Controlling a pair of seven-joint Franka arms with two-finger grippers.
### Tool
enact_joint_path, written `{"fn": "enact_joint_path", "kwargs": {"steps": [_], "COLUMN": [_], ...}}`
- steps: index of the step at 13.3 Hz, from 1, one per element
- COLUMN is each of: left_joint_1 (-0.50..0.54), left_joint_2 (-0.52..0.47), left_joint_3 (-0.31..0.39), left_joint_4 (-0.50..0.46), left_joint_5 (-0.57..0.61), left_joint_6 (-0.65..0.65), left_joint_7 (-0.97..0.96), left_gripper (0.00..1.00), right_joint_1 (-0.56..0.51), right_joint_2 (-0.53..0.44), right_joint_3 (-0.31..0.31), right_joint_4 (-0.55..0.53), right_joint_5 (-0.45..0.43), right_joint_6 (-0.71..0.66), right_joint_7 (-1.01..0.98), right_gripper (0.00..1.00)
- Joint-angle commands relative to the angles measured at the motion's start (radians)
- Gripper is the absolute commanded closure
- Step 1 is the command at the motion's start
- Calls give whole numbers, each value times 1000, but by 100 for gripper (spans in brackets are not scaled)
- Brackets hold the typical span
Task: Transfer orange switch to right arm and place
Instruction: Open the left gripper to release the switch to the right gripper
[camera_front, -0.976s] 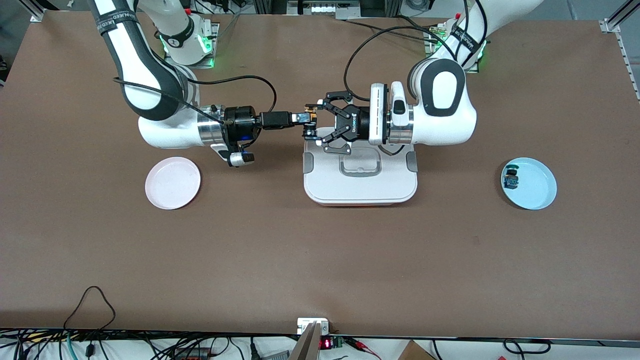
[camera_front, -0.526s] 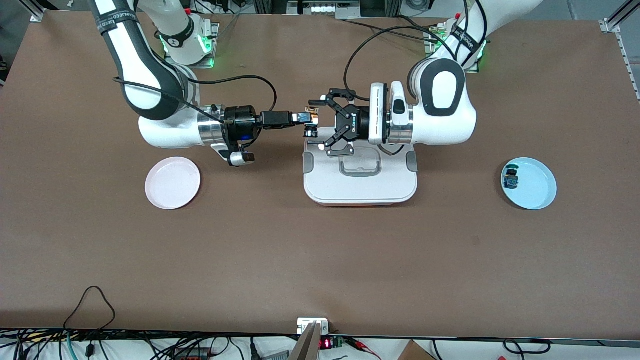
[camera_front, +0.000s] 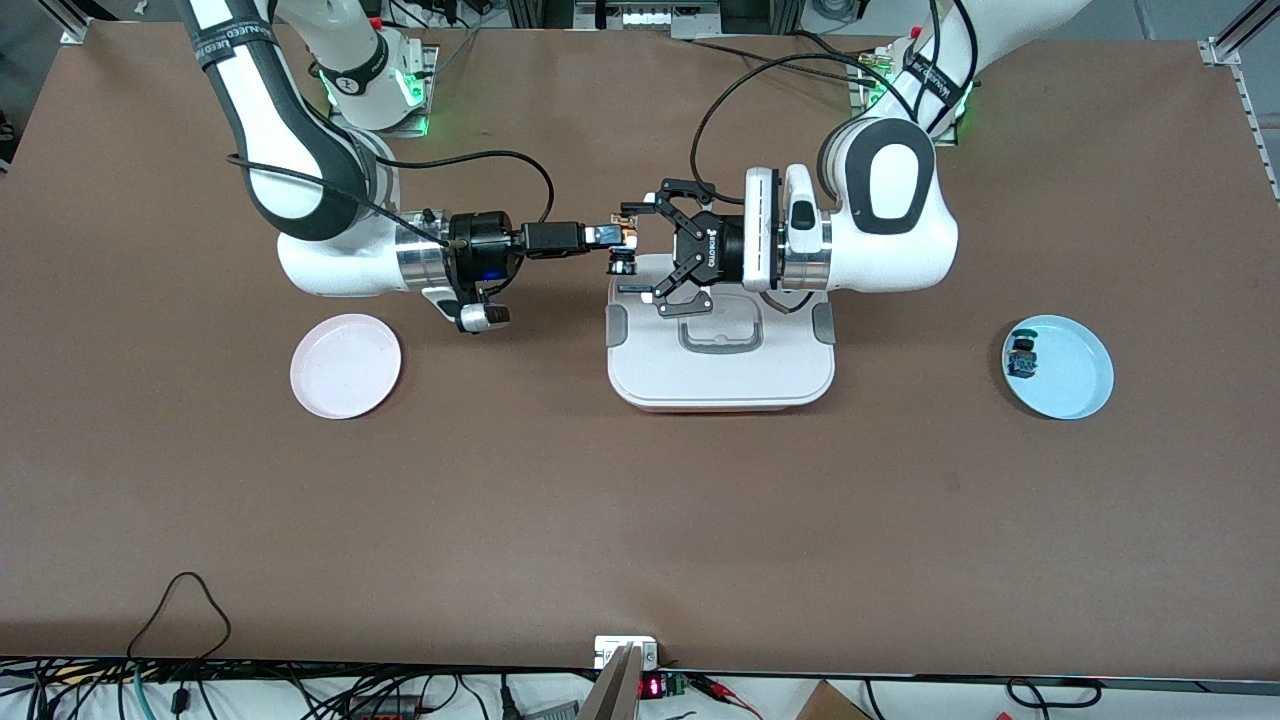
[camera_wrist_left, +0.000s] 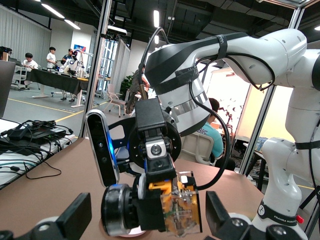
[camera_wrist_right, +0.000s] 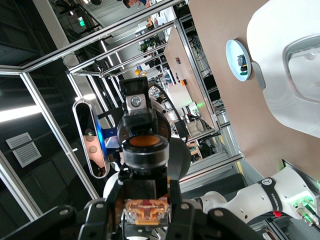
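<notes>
Spread wide, the left gripper let go; the right gripper pinched the orange switch, its black body and orange cap over the white box.

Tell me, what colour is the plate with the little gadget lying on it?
Light blue plate; it shows best in the front view.

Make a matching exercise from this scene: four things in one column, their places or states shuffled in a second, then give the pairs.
1. orange switch
2. left gripper
3. pink plate
4. blue-capped switch

A. on the light blue plate
B. open, over the white lidded box
C. bare, toward the right arm's end of the table
D. held in the shut right gripper

Pairs: 1-D, 2-B, 3-C, 4-A
</notes>
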Motion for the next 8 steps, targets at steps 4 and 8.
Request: {"fn": "enact_joint_path", "kwargs": {"steps": [4, 8], "left_joint_1": [84, 115], "left_joint_2": [-43, -70], "left_joint_3": [-2, -1], "left_joint_4": [32, 55], "left_joint_5": [263, 554], "left_joint_6": [-124, -224], "left_joint_7": [-237, -473], "left_gripper": [0, 0], "right_joint_1": [-21, -82], "right_joint_2": [-13, -19], "right_joint_3": [-5, -7], "right_joint_4": [0, 1], "right_joint_5": [9, -104], "right_joint_6": [7, 3], "right_joint_7": [-68, -74], "right_gripper": [99, 100]}}
